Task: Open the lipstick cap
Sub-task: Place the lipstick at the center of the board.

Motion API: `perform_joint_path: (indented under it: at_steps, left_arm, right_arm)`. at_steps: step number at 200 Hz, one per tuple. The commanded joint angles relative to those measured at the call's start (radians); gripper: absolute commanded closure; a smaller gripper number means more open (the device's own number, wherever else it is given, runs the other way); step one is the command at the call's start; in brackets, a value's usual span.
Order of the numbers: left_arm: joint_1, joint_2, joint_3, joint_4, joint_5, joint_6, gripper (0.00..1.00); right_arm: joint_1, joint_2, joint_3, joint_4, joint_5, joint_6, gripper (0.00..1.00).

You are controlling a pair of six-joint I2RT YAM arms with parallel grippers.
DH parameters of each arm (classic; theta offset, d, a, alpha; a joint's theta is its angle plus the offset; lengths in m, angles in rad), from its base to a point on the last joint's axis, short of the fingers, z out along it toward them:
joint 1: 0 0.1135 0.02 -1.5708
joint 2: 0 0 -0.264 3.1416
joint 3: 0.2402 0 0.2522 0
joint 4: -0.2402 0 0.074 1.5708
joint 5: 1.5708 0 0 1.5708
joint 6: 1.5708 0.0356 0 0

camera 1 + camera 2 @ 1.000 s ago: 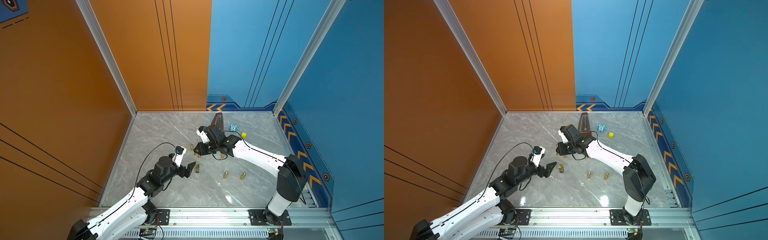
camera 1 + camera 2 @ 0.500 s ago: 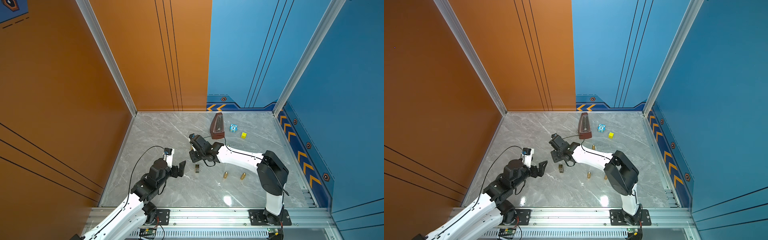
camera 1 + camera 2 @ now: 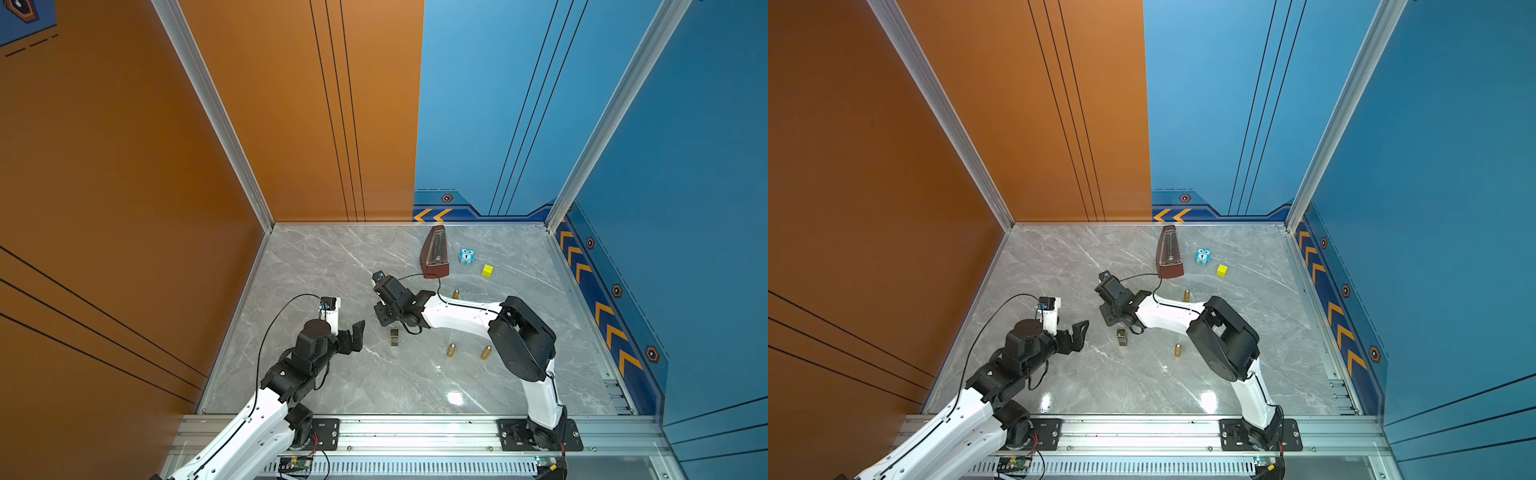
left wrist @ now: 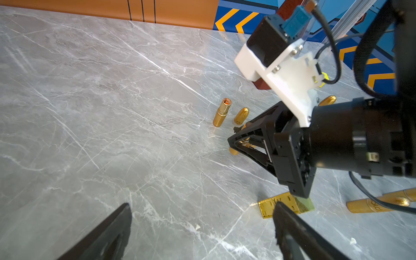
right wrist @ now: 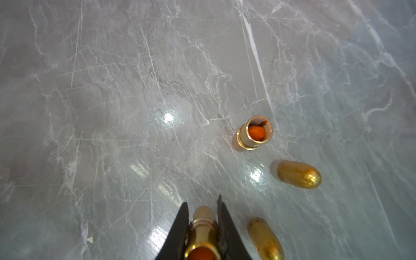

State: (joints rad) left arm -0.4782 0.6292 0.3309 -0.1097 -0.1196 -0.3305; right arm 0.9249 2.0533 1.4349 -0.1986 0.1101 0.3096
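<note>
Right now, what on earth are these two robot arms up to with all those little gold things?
They are uncapping lipsticks. The right claw is shut on a gold round lipstick tube, already uncapped, its orange stick showing, down near the grey marble table. Another open gold tube stands nearby, with two bullet-shaped gold caps upright beside it. The left claw hangs open and empty near a square gold lipstick case lying on the table.

— Anything readable here?
— A "1" on the blue owl block [image 3: 466, 256], and orange arrow marks [image 3: 432, 215] on the wall strip [image 3: 424, 201].
— The gold cap [image 4: 241, 116]?
— Lettering, too small to read.
</note>
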Motion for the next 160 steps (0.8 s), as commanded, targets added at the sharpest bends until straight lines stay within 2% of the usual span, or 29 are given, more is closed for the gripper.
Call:
perform_joint_path:
  at_steps: [1, 93, 160]
  left_arm:
    - [0.015, -0.004, -0.011, -0.009, 0.015, -0.010, 0.01]
    - [0.029, 0.029, -0.018, 0.039, 0.046, -0.022, 0.01]
    - [0.035, 0.027, -0.018, 0.039, 0.049, -0.022, 0.01]
  right_arm:
    - [0.005, 0.013, 0.003, 0.027, 0.035, -0.039, 0.86]
    - [-0.005, 0.080, 0.016, 0.031, 0.046, -0.066, 0.85]
    - [-0.003, 0.093, 0.022, 0.027, 0.041, -0.076, 0.81]
